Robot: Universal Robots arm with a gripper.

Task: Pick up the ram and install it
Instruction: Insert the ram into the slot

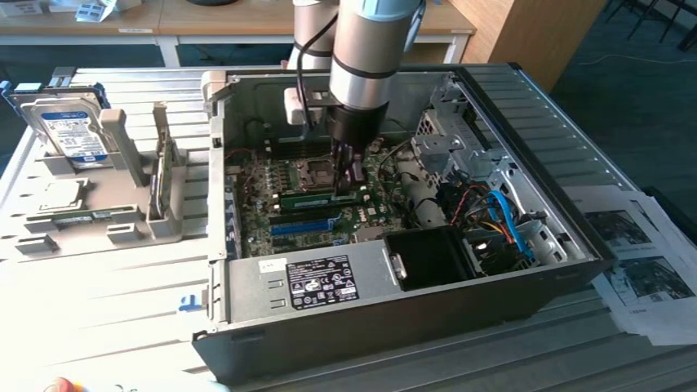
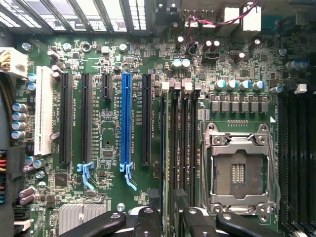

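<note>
The ram is a long green stick standing on edge in a memory slot on the motherboard, inside the open computer case. My gripper reaches down into the case at the end of the ram nearer the exterior view's right. In the wrist view the ram shows edge-on among the dark memory slots. It runs into the gap between my black fingers, which stand apart on either side of it. My gripper is open and straddles the ram without closing on it.
A blue expansion slot and the CPU socket flank the memory slots. The power supply and cables fill the case's near side. A grey holder with a hard drive stands at the exterior view's left, and papers lie at its right.
</note>
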